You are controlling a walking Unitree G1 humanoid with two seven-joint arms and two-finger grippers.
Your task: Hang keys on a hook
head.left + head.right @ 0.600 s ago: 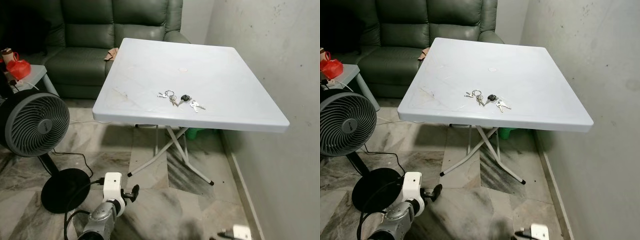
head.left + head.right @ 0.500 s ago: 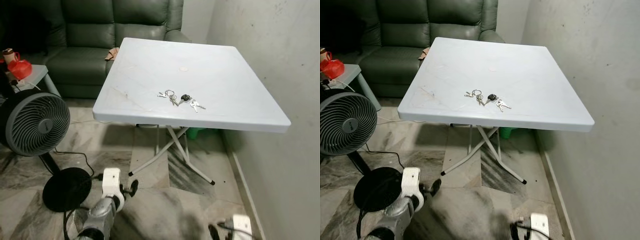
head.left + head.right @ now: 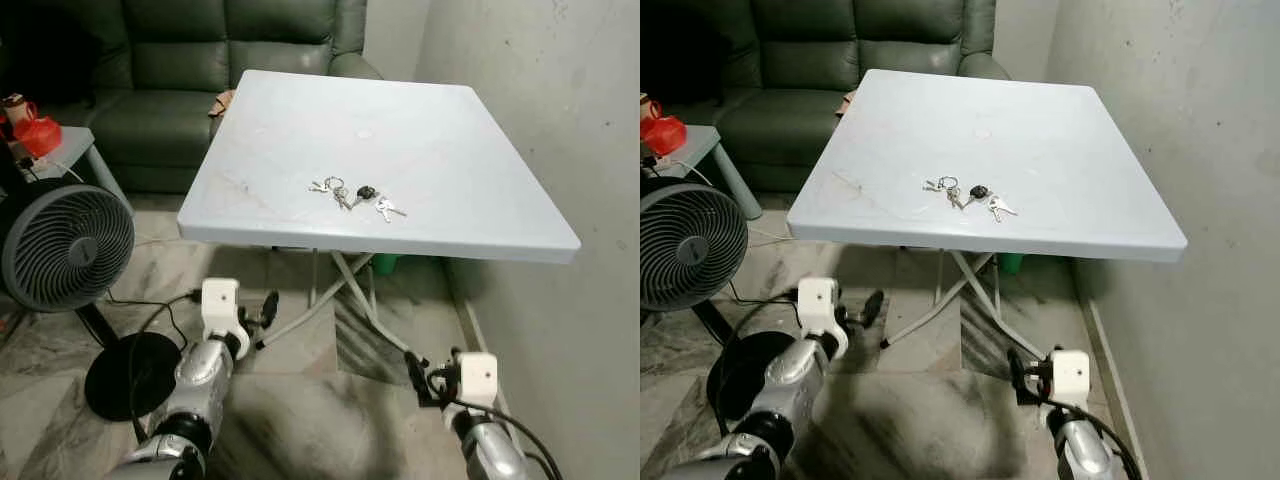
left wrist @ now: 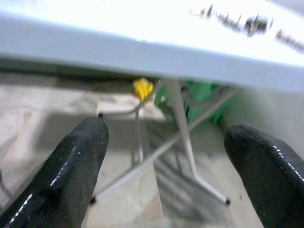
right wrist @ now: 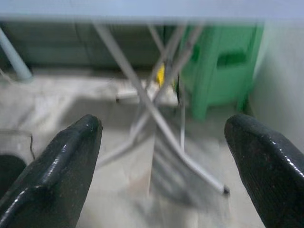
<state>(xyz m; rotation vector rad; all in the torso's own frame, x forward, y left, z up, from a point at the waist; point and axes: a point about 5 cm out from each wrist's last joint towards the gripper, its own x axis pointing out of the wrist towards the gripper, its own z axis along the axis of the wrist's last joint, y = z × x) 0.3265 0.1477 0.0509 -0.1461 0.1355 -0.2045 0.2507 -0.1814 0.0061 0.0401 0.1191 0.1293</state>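
Keys [image 3: 355, 194], a small bunch with rings and one black-headed key, lie on the white folding table [image 3: 470, 200] near its front edge, roughly midway across. Left gripper [image 3: 268, 305] is raised in front of the table below the level of its top, well apart from the keys; in the left wrist view its two black fingers [image 4: 71, 166] are spread wide with nothing between them, framing the table's crossed legs. Right gripper [image 3: 412, 372] sits low near the wall, its fingers [image 5: 66, 166] likewise spread and empty. Green stool [image 5: 221, 61] stands under the table. Grey floor fan [image 3: 65, 247] stands at left, before a dark green sofa [image 3: 170, 80].
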